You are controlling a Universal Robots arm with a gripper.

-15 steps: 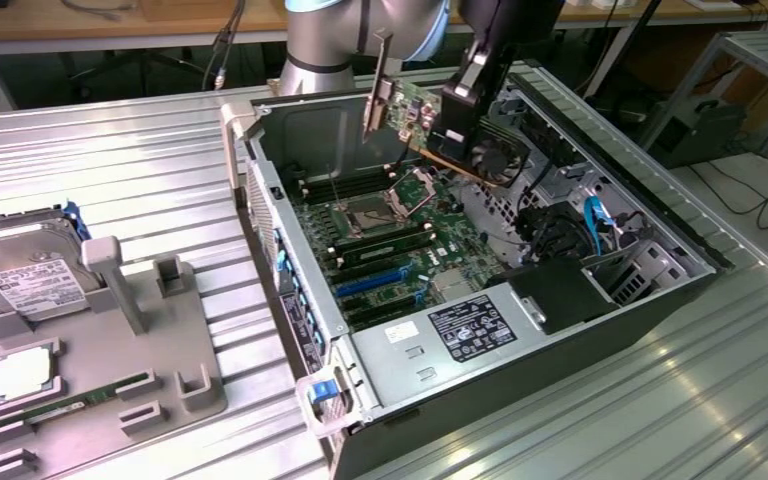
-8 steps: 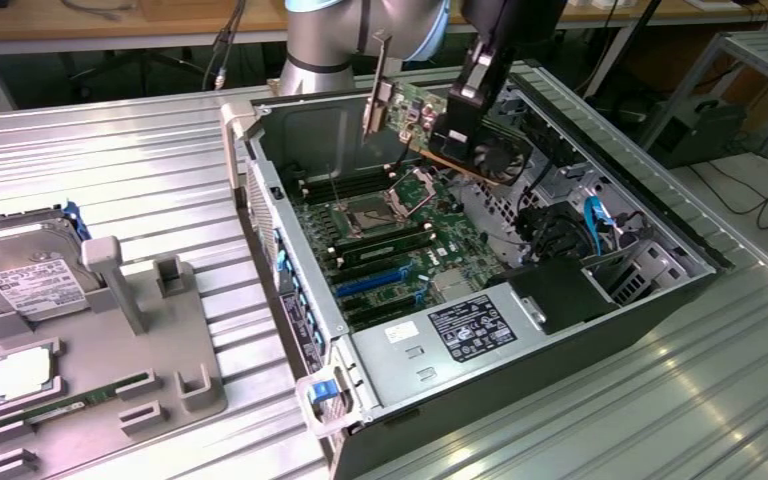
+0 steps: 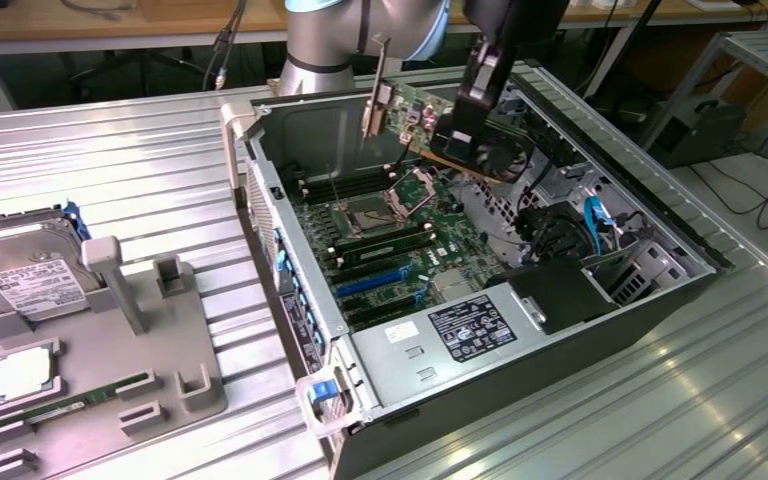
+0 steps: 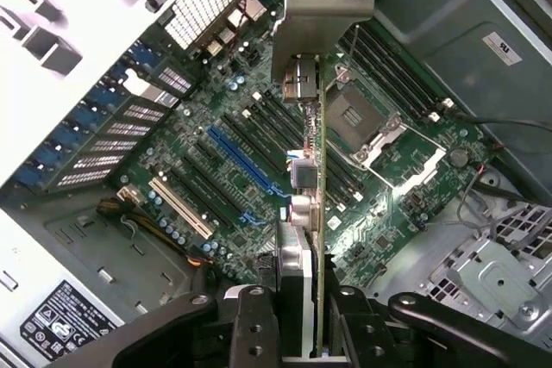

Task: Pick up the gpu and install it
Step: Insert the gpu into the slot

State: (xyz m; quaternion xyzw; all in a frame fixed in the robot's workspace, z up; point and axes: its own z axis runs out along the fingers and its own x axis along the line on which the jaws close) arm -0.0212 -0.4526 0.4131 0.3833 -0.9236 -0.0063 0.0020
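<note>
Your claw point(image 4: 302, 325) pinches the gpu point(image 3: 418, 120) edgewise above the open case point(image 3: 678, 240), clear of the motherboard point(image 4: 259, 118). Any tilt risks its edge missing the blue slot point(image 4: 244, 159), or its bracket point(image 3: 379, 105) snagging the case.

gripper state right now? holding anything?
Gripper: closed on the graphics card, held above the open computer case.

one gpu point(image 3: 411, 115), one open computer case point(image 3: 491, 400), one hard drive point(image 3: 17, 275), one memory stick point(image 3: 71, 407), one grey holder point(image 3: 171, 345), one desk point(image 3: 131, 160).
</note>
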